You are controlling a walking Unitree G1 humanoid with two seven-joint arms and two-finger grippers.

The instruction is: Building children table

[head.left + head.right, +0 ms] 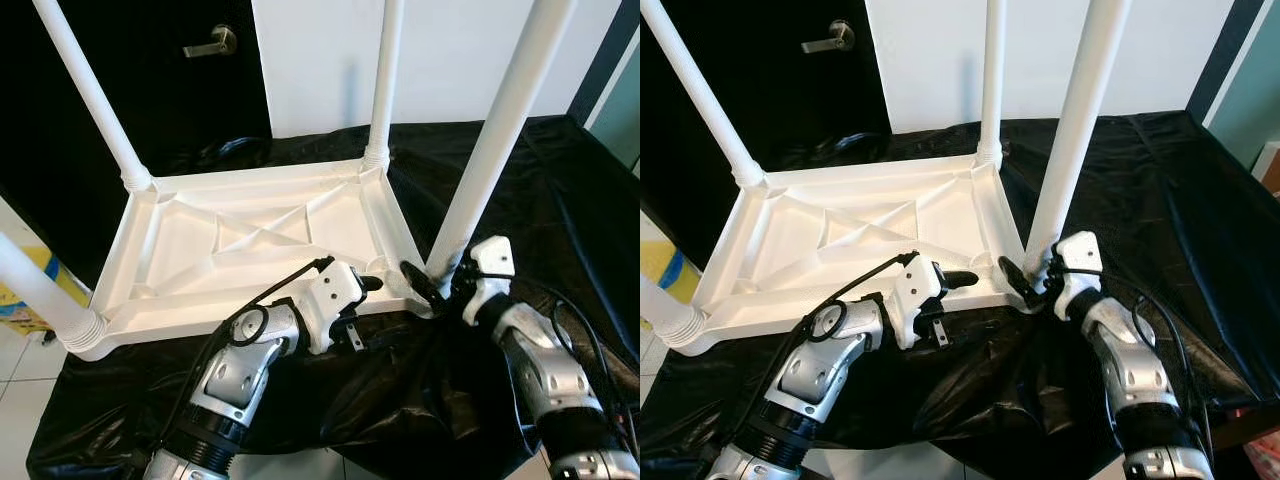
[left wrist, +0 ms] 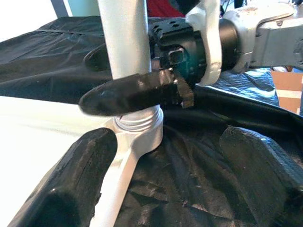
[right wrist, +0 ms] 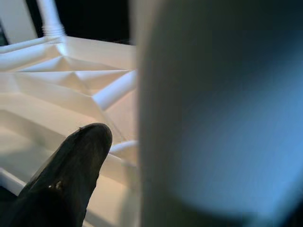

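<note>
Legs: all four are standing in the upturned tabletop (image 1: 250, 235)
Right gripper (image 1: 432, 283): pinching near-right leg (image 1: 490, 150), seating it
Left gripper (image 1: 365, 285): spread, resting beside

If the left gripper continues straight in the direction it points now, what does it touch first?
Most likely the near-right table leg at its socket, where the right gripper is clamped. The left gripper is open and aimed at that corner; one finger overlaps the tabletop rim, so depth is uncertain.
</note>
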